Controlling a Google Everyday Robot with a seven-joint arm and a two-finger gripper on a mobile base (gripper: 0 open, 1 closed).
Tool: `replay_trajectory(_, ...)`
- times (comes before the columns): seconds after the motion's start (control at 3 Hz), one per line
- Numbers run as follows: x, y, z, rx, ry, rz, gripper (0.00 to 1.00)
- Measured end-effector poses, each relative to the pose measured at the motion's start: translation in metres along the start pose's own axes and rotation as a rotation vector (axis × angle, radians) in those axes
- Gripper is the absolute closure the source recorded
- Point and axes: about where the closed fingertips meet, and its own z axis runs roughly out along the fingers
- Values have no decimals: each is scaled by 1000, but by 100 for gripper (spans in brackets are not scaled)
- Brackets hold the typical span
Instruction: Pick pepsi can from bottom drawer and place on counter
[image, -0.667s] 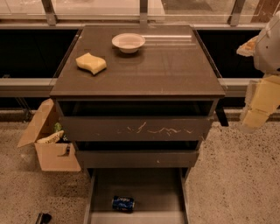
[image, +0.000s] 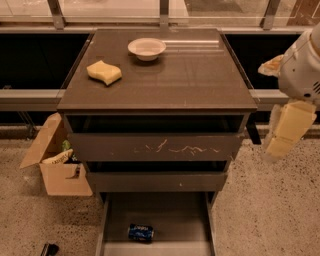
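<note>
The pepsi can (image: 141, 233) is dark blue and lies on its side on the floor of the pulled-out bottom drawer (image: 175, 215), near its front left. The counter (image: 190, 80) is the dark brown top of the cabinet. My gripper (image: 283, 135) hangs on the cream-white arm at the right edge of the view. It is beside the cabinet's right side, level with the upper drawers, well above and to the right of the can. It holds nothing that I can see.
A yellow sponge (image: 104, 72) and a white bowl (image: 146, 48) sit on the counter. The scratched-front drawer (image: 155, 146) stands slightly out above the bottom drawer. An open cardboard box (image: 57, 167) stands on the speckled floor left of the cabinet. A small dark object (image: 49, 248) lies bottom left.
The arm and gripper at the right have shifted slightly down and to the left. The can, the drawers and the things on the counter have not moved.
</note>
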Motion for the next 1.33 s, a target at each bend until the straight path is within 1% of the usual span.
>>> replay_trajectory(0.33,-22,26,44,-54,-108,-53,0)
replay_trajectory(0.67,-40,52,87,-119,-194,-67,0)
replay_trajectory(1.0,-60,86,133,-229,-283,-73,0)
replay_trajectory(1.33,-60,86,133,-229,-283,-73,0)
